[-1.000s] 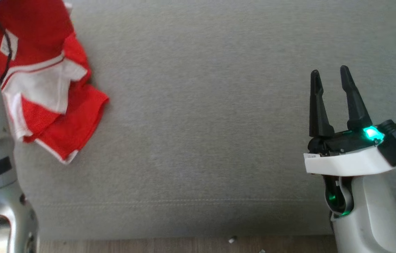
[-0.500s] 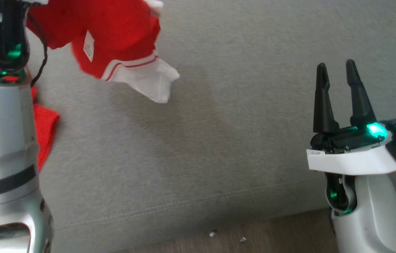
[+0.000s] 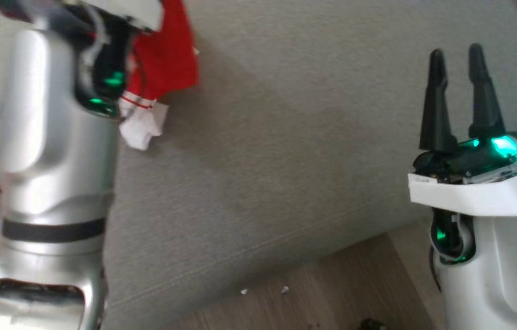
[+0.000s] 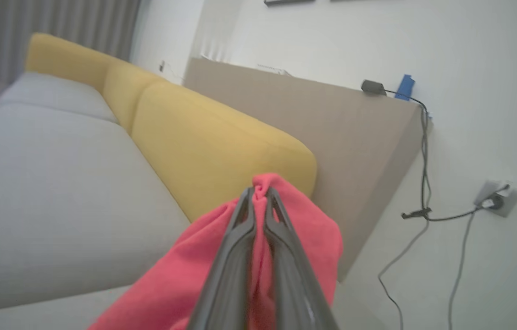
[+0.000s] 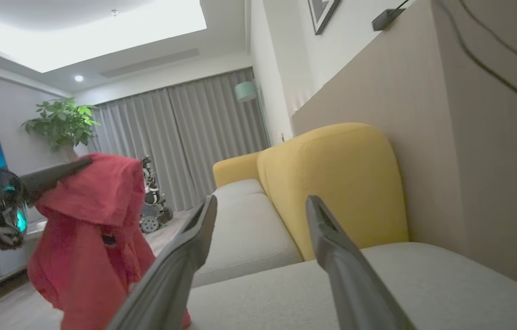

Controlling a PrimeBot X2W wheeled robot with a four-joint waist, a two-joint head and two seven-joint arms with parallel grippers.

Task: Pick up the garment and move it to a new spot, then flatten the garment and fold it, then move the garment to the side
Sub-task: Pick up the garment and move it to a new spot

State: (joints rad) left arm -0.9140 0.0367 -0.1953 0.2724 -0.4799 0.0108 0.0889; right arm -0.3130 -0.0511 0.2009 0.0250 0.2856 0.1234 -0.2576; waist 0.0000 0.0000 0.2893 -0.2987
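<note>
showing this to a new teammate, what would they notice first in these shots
The bright red and white fabric garment hangs in the air at the left, pinched in the shut left gripper near the grey fabric sofa seat. Next comes the right gripper at the right, its two dark fingers open and empty, then the mustard-yellow padded backrest behind the seat.
</note>
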